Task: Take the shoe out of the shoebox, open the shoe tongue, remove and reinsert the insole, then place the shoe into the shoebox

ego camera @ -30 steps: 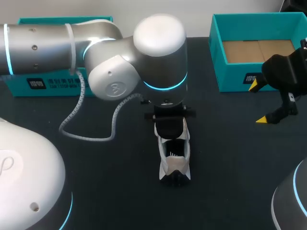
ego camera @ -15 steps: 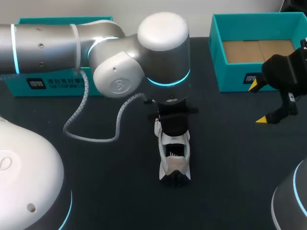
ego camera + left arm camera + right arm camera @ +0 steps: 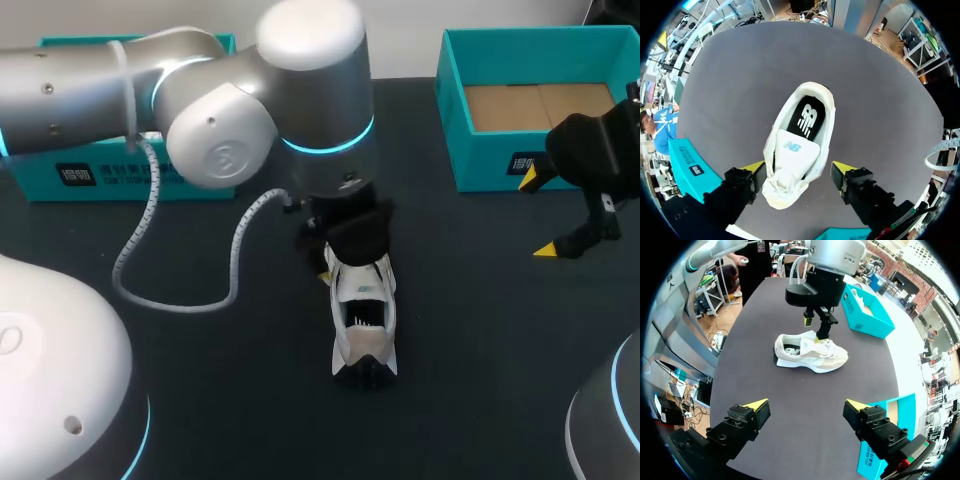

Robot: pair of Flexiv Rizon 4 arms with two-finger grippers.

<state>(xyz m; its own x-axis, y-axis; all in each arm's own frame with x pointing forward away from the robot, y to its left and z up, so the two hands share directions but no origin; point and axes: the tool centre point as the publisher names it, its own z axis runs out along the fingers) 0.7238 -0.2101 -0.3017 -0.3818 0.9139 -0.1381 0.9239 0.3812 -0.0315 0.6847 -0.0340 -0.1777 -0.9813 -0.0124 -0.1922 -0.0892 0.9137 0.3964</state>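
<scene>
A white shoe stands on the dark table, heel toward me, and shows side-on in the right wrist view. Its black insole lies inside, visible behind the white tongue. My left gripper hangs open just above the toe end, one yellow-tipped finger on each side, neither touching the shoe. In the head view it sits at the shoe's far end. My right gripper stands open and empty beside the teal shoebox, well to the right of the shoe.
Another open teal box stands at the back left, behind my left arm. A grey cable loops down from the left arm over the table. Open dark tabletop lies between the shoe and my right gripper.
My left gripper has opened from nearly shut and let go of the shoe's tongue area. Its arm has shifted back and left, baring more of the shoe. The right arm has not moved.
</scene>
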